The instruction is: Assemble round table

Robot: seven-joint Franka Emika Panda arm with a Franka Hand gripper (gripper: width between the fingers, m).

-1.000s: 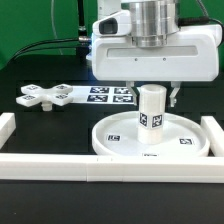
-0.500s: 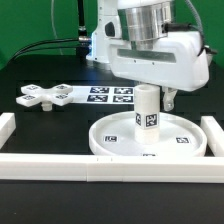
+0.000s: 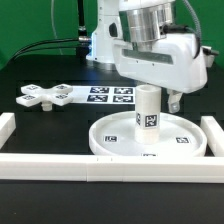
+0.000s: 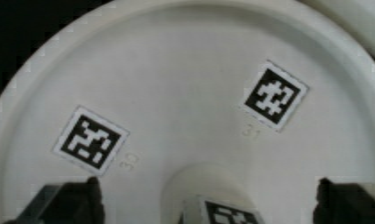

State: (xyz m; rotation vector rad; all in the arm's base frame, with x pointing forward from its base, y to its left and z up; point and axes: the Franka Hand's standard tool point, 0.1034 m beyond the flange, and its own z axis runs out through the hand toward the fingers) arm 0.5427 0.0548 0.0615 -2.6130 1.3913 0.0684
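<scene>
A black tabletop [image 3: 45,128] is fenced by straight white border rails [image 3: 110,168] along the front and both sides, with a green backdrop behind. Near the back, the flat marker board [image 3: 110,95] lies beside the small cross-shaped foot piece [image 3: 45,96], both well apart from the work in the middle. Nothing stands between them and the arm.

The kit is smooth white plastic with black-and-white square markers. The large round disc [image 3: 150,154] lies flat with its raised rim up, close behind the front rail. The short cylindrical leg [image 3: 150,108] stands upright at the disc's centre.

The end effector [image 4: 210,203] hangs straight over the leg. In the wrist view its dark fingers [image 4: 68,200] stand wide on either side of the leg top, with a clear gap on each side. They hold nothing.
</scene>
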